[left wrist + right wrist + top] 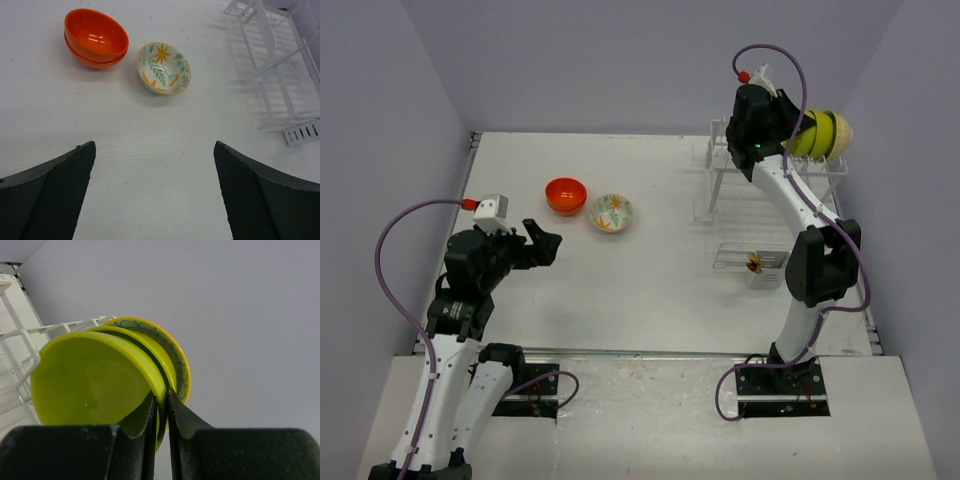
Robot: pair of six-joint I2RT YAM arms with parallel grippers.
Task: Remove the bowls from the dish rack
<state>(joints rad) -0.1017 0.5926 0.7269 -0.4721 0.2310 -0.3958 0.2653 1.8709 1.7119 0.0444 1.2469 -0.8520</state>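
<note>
Here, the front lime green bowl [90, 380] stands on edge atop the dish rack [720, 165], at 2 o'clock on the surface [650, 290]. The right claw [161, 400] is clamped on its rim. A second green bowl [145, 342] and a patterned-rim bowl [177, 360] crowd close behind it. The left claw [154, 145] is spread apart, with the stacked orange bowls [95, 35] at its 11 o'clock and the floral bowl [163, 67] at 12.

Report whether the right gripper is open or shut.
Shut: in the right wrist view the right gripper has its fingers closed on the rim of the front lime green bowl.
</note>
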